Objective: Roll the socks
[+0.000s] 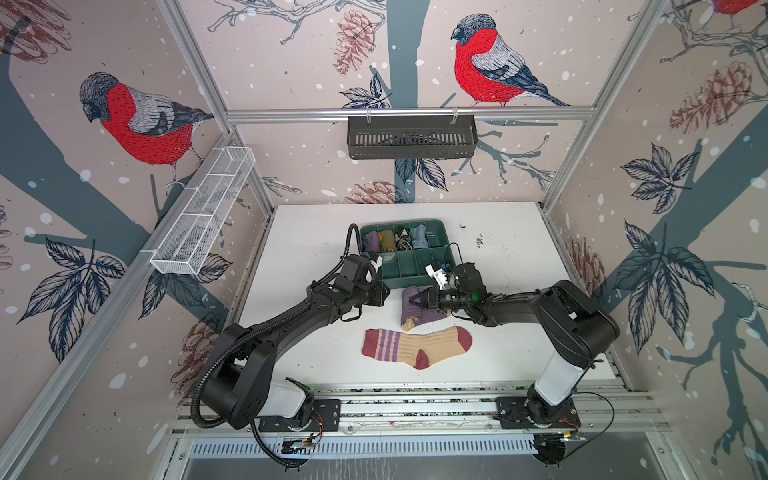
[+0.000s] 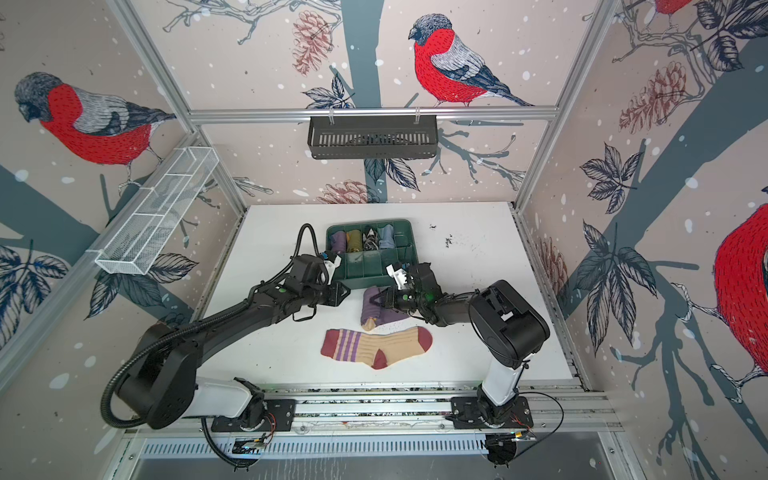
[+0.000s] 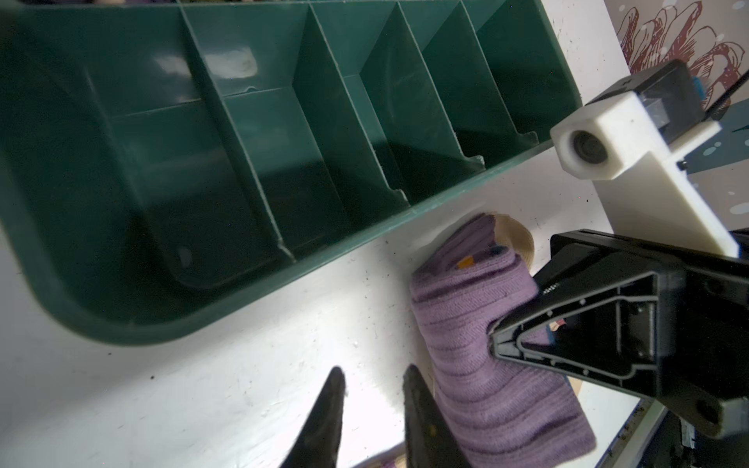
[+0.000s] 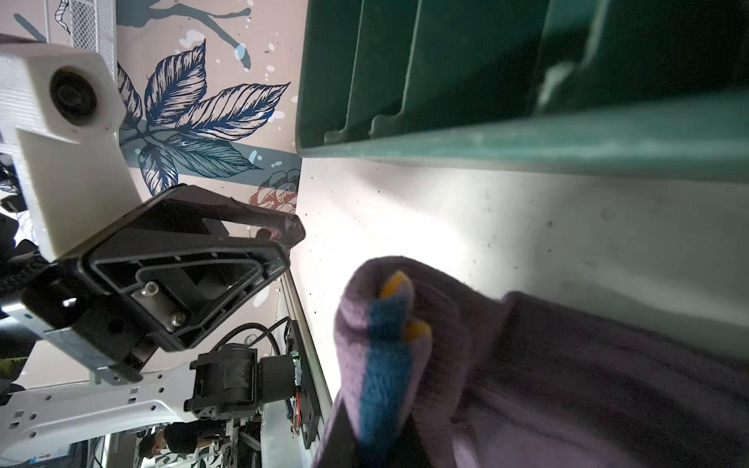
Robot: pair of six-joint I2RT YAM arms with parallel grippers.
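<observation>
Right wrist view: what am I holding in there?

The purple sock [image 4: 567, 364]. Your right gripper [image 1: 417, 300] is clamped shut on a bunched fold of it, and the knit wraps right round the fingertips.

Where does it sit on the table [image 1: 316, 249]?

In both top views it lies folded over on itself just in front of the green tray's [image 1: 411, 264] near rim, close to it; I can't tell whether they touch. The tan sock [image 1: 415, 347] lies flat a little nearer your side. It is just beside the purple one, with its dark red cuff toward your left.

How will they handle?

I'd judge them light, soft and stretchy. A ribbed knit like that sags and unrolls as soon as the pinch eases, and it drags on the tabletop rather than sliding cleanly. It isn't fragile, so you can squeeze firmly.

Where should I take hold?

Pinch through all the layers at the folded edge, not one loose layer, or the bundle will probably peel open. On the tan sock, the cuff or the toe end looks the easiest edge to lift.

And my left gripper [image 3: 375, 377]?

It hovers over bare table just beside the purple sock. Its jaws stand a little apart, with nothing between them.

What about the tray?

The near compartments look empty. Rolled bundles [image 1: 399, 239] fill the far row except its rightmost compartment.
</observation>
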